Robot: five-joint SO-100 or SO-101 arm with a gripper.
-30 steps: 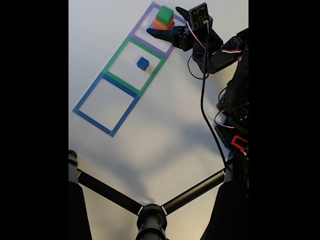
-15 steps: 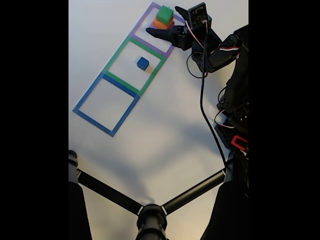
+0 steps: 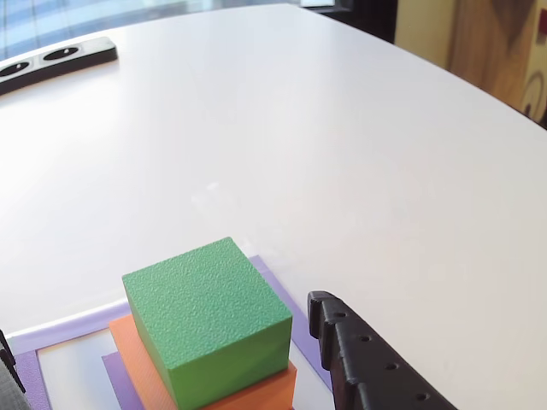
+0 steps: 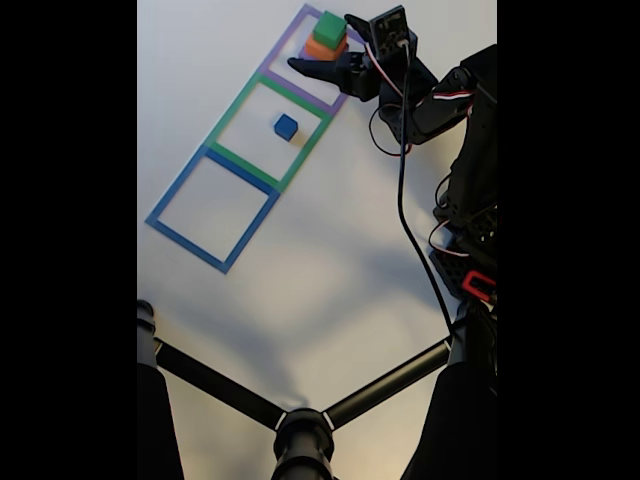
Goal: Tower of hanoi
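A green cube (image 3: 205,312) sits on a wider orange block (image 3: 256,389), stacked inside the purple square outline (image 3: 64,329). In the fixed view the green cube (image 4: 329,28) and orange block (image 4: 320,48) stand at the top, in the purple square (image 4: 290,82). My gripper (image 4: 320,40) is open, with one finger on each side of the stack and nothing held. In the other view a black finger (image 3: 367,363) shows right of the stack, apart from it. A small blue cube (image 4: 286,126) lies in the green square (image 4: 232,112).
A blue square outline (image 4: 180,180) lies below the green one on the white table (image 4: 330,260). The arm and its cables (image 4: 405,170) run down the right side. A black camera stand (image 4: 300,430) crosses the bottom. A black strip (image 3: 51,60) lies far back.
The gripper has moved slightly up and left, still straddling the stack. The cubes have not moved.
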